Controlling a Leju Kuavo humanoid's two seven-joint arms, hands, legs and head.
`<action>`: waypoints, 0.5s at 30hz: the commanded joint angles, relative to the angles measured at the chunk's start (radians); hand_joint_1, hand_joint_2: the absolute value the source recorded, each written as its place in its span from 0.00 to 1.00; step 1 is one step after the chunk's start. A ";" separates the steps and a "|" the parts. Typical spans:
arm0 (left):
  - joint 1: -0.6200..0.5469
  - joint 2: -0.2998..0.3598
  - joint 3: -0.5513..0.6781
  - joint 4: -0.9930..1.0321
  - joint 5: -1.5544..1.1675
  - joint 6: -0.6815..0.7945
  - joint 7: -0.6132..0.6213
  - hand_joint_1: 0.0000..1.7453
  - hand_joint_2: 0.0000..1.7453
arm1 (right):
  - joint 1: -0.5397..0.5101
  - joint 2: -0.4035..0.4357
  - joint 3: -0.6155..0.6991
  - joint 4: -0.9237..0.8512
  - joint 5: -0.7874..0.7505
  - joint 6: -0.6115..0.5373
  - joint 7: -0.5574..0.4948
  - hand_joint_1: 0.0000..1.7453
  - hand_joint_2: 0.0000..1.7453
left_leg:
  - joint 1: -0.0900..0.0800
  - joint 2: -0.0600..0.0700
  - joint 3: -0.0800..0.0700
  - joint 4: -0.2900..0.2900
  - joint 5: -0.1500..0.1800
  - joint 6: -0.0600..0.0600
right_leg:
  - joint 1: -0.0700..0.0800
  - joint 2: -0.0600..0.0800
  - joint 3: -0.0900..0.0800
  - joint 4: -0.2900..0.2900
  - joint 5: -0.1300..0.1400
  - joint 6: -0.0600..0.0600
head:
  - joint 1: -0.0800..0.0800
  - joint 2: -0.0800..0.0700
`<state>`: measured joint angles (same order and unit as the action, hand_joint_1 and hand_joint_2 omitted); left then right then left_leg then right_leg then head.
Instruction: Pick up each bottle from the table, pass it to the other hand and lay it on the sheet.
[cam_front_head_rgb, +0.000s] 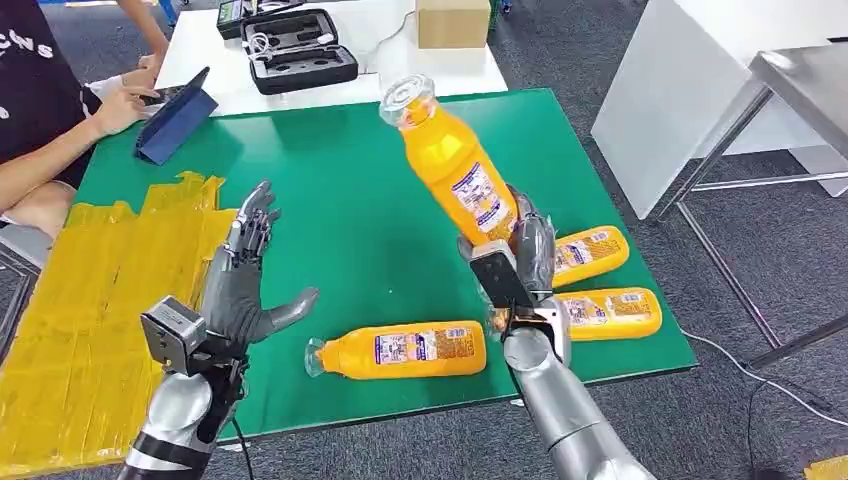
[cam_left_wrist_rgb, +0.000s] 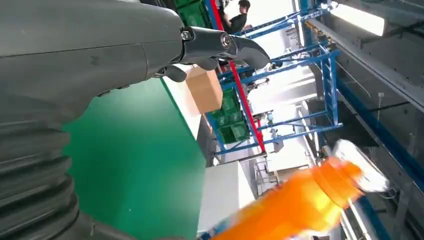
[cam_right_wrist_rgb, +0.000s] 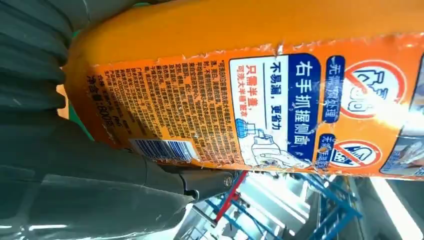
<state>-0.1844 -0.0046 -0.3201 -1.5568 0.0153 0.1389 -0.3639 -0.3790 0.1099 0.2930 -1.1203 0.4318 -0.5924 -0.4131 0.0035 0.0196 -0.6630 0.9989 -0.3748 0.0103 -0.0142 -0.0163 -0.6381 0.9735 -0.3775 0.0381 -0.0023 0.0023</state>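
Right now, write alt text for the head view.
The right hand holds an orange bottle raised over the green table, while the open left hand waits beside the yellow sheet. Three more bottles lie on the table.

Two silver arms ending in grey, many-fingered hands.
Left robot hand (cam_front_head_rgb: 245, 285): grey palm, darker jointed fingers, boxy grey wrist module, black cable beneath. Right robot hand (cam_front_head_rgb: 520, 265): a similar module with a black face. Ribbed grey covers (cam_left_wrist_rgb: 30, 195) sheathe the wrists; screws mark a finger.
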 joint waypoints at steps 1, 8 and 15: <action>-0.041 0.011 -0.016 0.048 0.001 0.000 0.006 0.00 1.00 | -0.001 -0.008 -0.031 -0.057 -0.008 0.006 -0.001 1.00 1.00 | 0.001 -0.002 0.004 0.000 -0.002 -0.001 | 0.000 0.000 0.004 0.000 -0.002 -0.001 | 0.000 0.000; -0.132 0.029 -0.029 0.186 0.154 -0.130 0.133 0.00 1.00 | 0.122 -0.006 -0.007 -0.274 -0.448 0.271 -0.029 1.00 1.00 | 0.001 -0.006 0.007 0.000 -0.003 -0.001 | 0.000 -0.003 0.008 0.001 -0.004 -0.002 | 0.000 0.000; -0.174 0.030 -0.065 0.211 0.237 -0.170 0.166 0.00 1.00 | 0.101 -0.029 0.116 -0.235 -0.454 0.335 -0.046 1.00 1.00 | 0.001 -0.001 0.003 0.000 -0.001 -0.001 | 0.000 0.000 0.003 0.000 -0.001 -0.001 | 0.000 0.000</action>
<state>-0.2662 0.0031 -0.3246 -1.4653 0.2047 -0.0045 -0.2254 -0.2585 0.1110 0.2968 -1.3474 -0.0099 -0.3017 -0.4479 0.0037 0.0195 -0.6636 0.9988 -0.3749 0.0102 -0.0140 -0.0161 -0.6385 0.9737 -0.3777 0.0380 -0.0023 0.0023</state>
